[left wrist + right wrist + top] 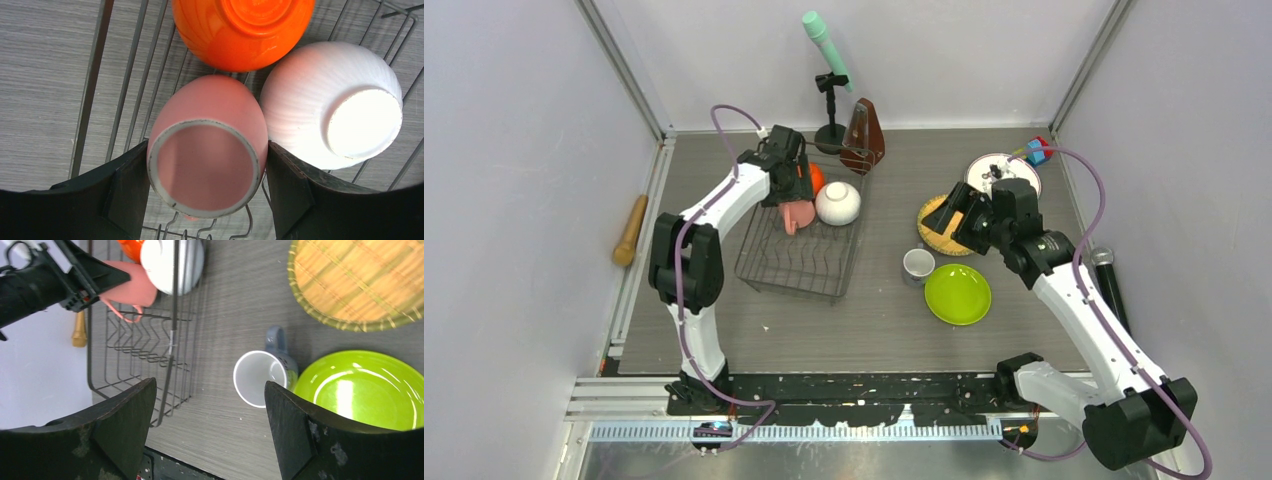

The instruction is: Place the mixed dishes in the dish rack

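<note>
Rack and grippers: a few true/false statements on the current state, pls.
1. The left gripper grips the pink mug over the rack. True.
2. The orange bowl is outside the rack. False: it lies bottom-up in the rack, beside the white bowl.
3. The right gripper is open and empty. True.
4. The green plate is in the rack. False: it lies on the table, next to the cup.
5. The white bowl is bottom-up. True.
</note>
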Tool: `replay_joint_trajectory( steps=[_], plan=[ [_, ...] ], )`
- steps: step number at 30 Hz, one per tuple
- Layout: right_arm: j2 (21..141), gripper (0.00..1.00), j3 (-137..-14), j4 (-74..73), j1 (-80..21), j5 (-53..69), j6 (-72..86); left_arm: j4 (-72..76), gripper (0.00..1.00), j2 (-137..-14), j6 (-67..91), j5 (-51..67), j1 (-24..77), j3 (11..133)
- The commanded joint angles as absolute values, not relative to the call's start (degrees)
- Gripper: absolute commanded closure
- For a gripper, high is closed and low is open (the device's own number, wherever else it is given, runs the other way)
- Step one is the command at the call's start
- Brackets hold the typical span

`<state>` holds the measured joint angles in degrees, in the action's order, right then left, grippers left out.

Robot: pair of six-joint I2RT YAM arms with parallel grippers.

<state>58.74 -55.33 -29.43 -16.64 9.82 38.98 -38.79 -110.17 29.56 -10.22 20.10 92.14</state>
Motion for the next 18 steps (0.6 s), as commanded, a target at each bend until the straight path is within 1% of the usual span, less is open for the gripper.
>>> replay_joint_trajectory(
  steps=[1,6,12,13,14,15,16,17,18],
  plan=[
    [58.86,0.14,-54.8,-32.54,-16.7,4.99,38.15,-36.57,1.0,-109.14,29.77,-15.97,21.01,91.04],
    [60.23,0.13,-54.92,-34.54,-16.7,4.0,37.83,-37.43,1.0,-109.17,28.39,-22.13,22.75,92.11],
    [62.06,0.12,-55.55,-36.31,-16.65,3.74,37.09,-39.64,0.95,-110.54,27.24,-23.88,23.28,94.82],
    [62.4,0.11,-55.68,-36.83,-16.68,3.63,36.85,-39.8,0.92,-110.56,27.05,-24.09,23.29,94.99],
    [62.58,0.11,-55.66,-37.05,-16.65,3.32,36.72,-39.81,0.85,-110.58,26.92,-24.12,23.37,95.08],
    [62.82,0.11,-55.6,-37.32,-16.67,3.24,36.64,-39.83,0.75,-110.57,26.85,-23.73,23.38,95.22],
    [62.87,0.11,-55.53,-37.43,-16.69,3.1,36.47,-39.76,0.56,-110.57,26.7,-23.12,23.38,95.33],
    [63.16,0.1,-55.43,-37.79,-16.7,2.8,36.43,-39.93,0.43,-110.57,26.6,-22.43,23.38,95.59],
    [63.31,0.1,-55.4,-37.92,-16.7,2.58,36.35,-40.24,0.38,-110.57,26.69,-21.63,23.38,95.99]
  ],
)
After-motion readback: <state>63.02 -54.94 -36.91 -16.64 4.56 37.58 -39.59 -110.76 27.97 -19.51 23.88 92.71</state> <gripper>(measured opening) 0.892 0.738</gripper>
